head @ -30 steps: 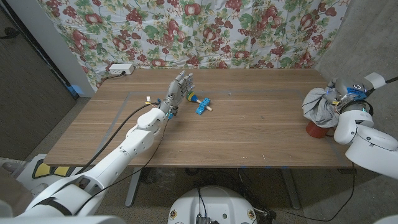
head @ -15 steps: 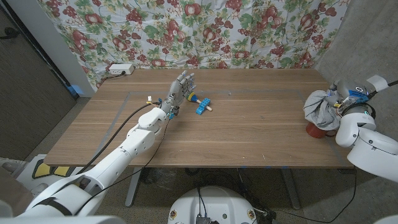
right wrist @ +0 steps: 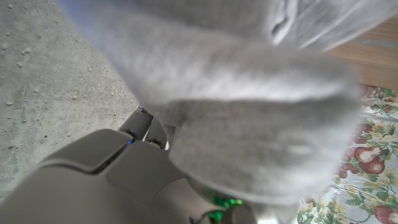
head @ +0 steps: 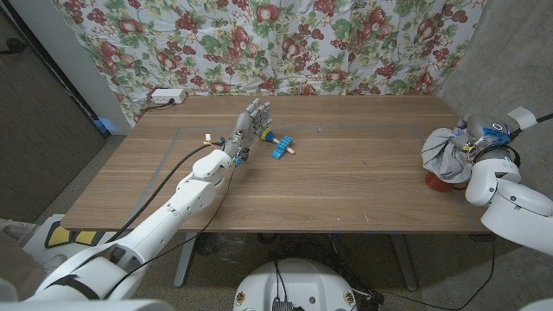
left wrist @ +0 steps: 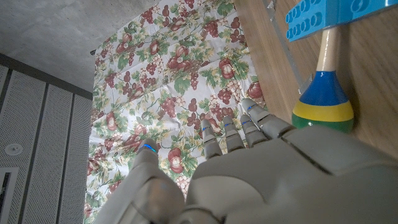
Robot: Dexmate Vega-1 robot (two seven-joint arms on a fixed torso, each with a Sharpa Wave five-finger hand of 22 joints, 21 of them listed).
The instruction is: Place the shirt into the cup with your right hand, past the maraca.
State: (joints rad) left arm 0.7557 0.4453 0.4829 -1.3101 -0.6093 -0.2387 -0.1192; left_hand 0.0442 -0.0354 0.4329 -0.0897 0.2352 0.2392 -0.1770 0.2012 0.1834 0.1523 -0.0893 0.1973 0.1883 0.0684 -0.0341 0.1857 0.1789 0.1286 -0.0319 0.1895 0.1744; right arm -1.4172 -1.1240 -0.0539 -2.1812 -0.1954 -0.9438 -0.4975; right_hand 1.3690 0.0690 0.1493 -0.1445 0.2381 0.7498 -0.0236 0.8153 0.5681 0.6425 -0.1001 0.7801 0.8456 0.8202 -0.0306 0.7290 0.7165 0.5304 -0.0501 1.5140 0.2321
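The grey shirt (head: 445, 152) hangs bunched from my right hand (head: 478, 138), which grips its top, the bulk draped directly over the red cup (head: 440, 181) at the desk's (head: 346, 190) right edge. The cloth hides the rim, so I can't tell whether any has gone inside. I judge the move is straight down. The maraca (head: 271, 136) lies well apart, beside my spread, empty left hand (head: 249, 125).

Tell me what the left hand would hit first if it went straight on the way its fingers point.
Probably nothing on the table: the left hand points toward the floral cloth behind, with the maraca just beside its fingers. Depth is unclear.
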